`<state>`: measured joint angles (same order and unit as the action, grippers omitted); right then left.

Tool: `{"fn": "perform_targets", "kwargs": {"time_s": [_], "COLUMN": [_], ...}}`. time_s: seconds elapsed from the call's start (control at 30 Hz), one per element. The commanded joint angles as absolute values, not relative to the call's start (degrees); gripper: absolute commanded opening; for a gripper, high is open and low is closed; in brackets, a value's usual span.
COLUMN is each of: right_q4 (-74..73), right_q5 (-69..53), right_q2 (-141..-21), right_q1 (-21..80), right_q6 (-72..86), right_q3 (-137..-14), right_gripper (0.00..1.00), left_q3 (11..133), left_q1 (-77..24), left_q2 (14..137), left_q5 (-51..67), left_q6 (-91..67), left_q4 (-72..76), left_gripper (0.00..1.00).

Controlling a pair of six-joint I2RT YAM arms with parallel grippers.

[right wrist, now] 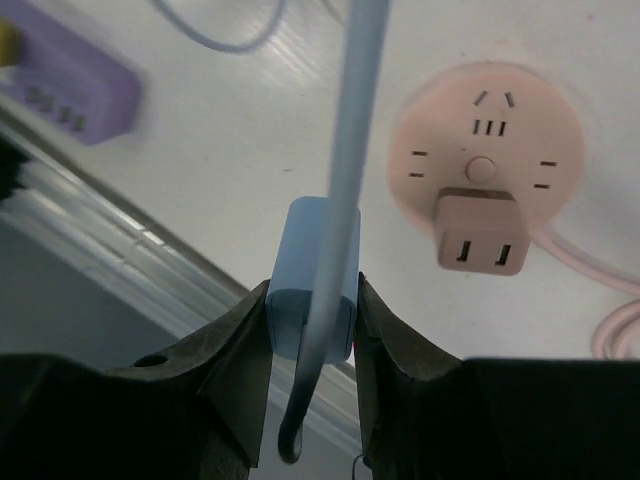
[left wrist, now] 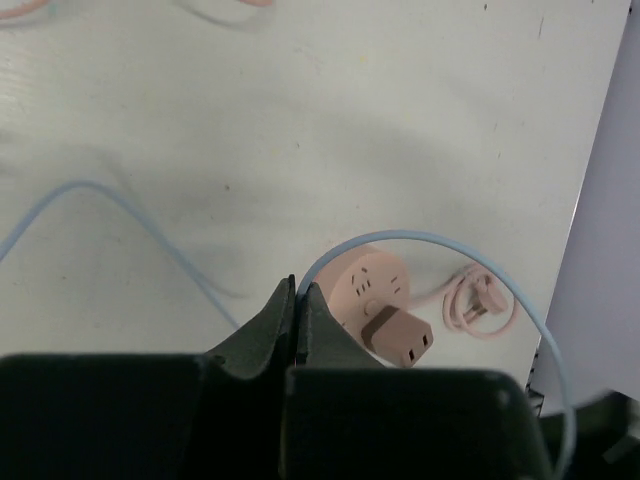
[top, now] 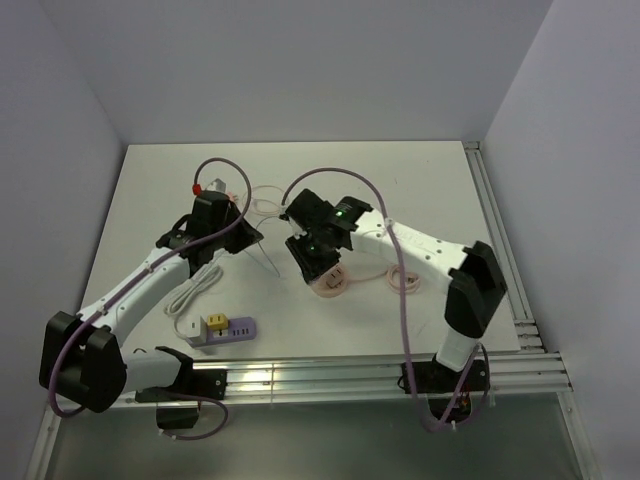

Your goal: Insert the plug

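My right gripper (right wrist: 312, 292) is shut on a light blue plug (right wrist: 310, 270), held above the table with its blue cable (right wrist: 352, 110) running up past the camera. A round pink socket hub (right wrist: 500, 120) lies just right of it, with a pink adapter (right wrist: 480, 232) plugged into its near side. In the top view the right gripper (top: 318, 262) hovers over the hub (top: 332, 283). My left gripper (left wrist: 296, 286) is shut on the thin blue cable (left wrist: 430, 238), left of the hub (left wrist: 375, 285); in the top view it (top: 245, 232) sits left of the right gripper.
A purple power strip (top: 228, 330) with a yellow adapter (top: 212, 322) and a white cord (top: 195, 290) lies near the front left. The hub's pink cord coil (top: 405, 281) lies to its right. Aluminium rails (top: 380, 370) line the front and right edges.
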<state>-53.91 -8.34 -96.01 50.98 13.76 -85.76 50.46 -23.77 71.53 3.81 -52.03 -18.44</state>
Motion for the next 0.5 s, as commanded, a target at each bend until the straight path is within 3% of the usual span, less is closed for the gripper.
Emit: {"fn": "perform_targets", "kwargs": {"time_s": [0.0, 0.47], "right_q4": [-59.85, -62.32], "right_q5": [-2.38, 3.17], "right_q2": [-101.05, -110.56], "right_q1": [50.19, 49.22], "right_q6": [13.27, 14.41], "right_q3": [-89.73, -93.43], "right_gripper": [0.00, 0.00], "left_q3": [52.47, 50.45], "left_q1": [-23.82, -23.82], "left_q2": [71.63, 73.74], "left_q5": [-1.41, -0.62], "left_q6": [-53.17, -54.93], "left_q4": [-18.81, -18.11], "left_gripper": [0.00, 0.00]}}
